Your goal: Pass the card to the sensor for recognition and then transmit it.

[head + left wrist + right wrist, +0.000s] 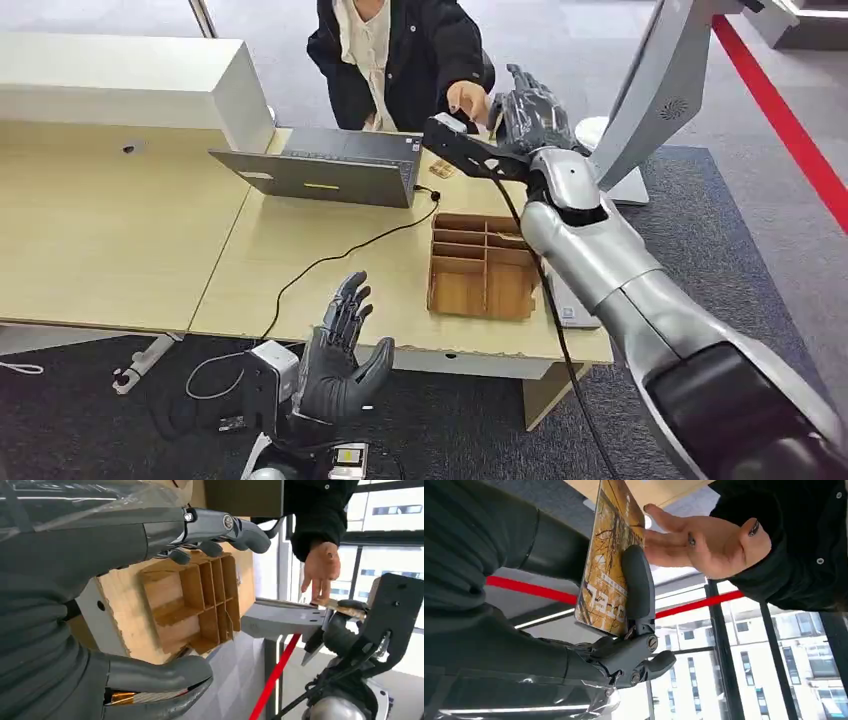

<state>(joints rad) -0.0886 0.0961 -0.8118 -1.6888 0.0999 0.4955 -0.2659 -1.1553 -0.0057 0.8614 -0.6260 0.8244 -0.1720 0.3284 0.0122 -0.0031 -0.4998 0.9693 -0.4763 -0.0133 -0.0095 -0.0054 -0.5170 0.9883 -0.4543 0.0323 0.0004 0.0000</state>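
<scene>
Overall: at least two cards, one wooden divided tray (483, 266), one laptop (318, 168), one person (400, 50) across desk (120, 240). Right hand (528, 112) raised beyond far desk edge, thumb (638, 587) pressing yellow-patterned card against fingers; card held there. Person's hand (704, 542) just beside card, palm open. Left hand (340, 355) at near desk edge, fingers spread, holding nothing.

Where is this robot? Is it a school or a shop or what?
It looks most like an office or reception desk, though I can't be sure. There's a light wooden desk with a laptop on it, grey carpet, and big windows looking out at tall buildings.
</scene>
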